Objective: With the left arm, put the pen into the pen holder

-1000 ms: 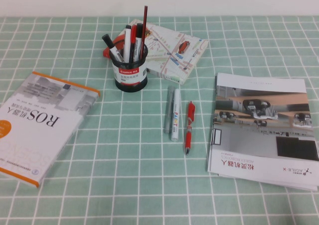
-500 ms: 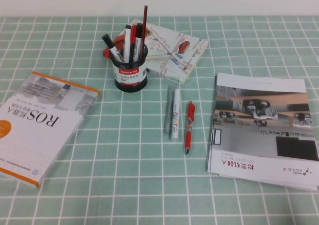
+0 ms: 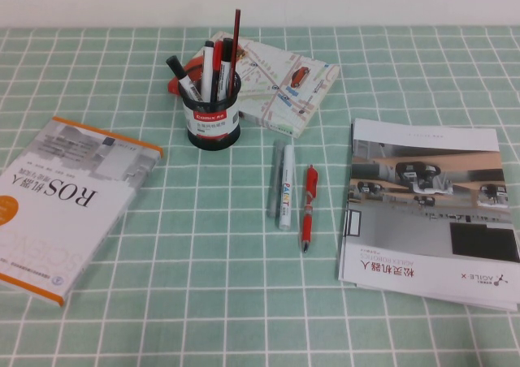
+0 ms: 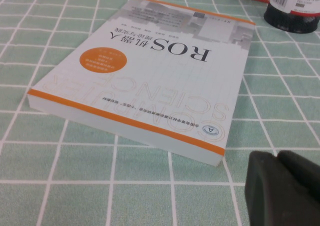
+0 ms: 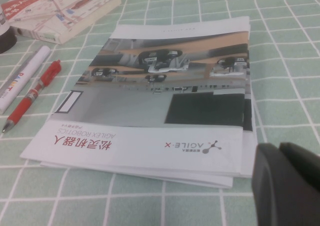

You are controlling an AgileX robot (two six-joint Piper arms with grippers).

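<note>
The pen (image 3: 236, 36), a thin dark-red stick, stands upright in the black mesh pen holder (image 3: 213, 122) at the back middle of the table, among several markers. Neither arm shows in the high view. In the left wrist view my left gripper (image 4: 276, 158) is shut and empty, low over the cloth by the near corner of the ROS book (image 4: 150, 81); the holder's base (image 4: 292, 13) shows far beyond it. In the right wrist view my right gripper (image 5: 278, 150) is shut and empty, by the near corner of the magazine (image 5: 165, 96).
A white paint marker (image 3: 286, 187), a grey pen (image 3: 275, 179) and a red clicker pen (image 3: 309, 207) lie in front of the holder. A map-covered box (image 3: 284, 83) lies behind them. The ROS book (image 3: 61, 200) is at the left, the magazine (image 3: 426, 209) at the right.
</note>
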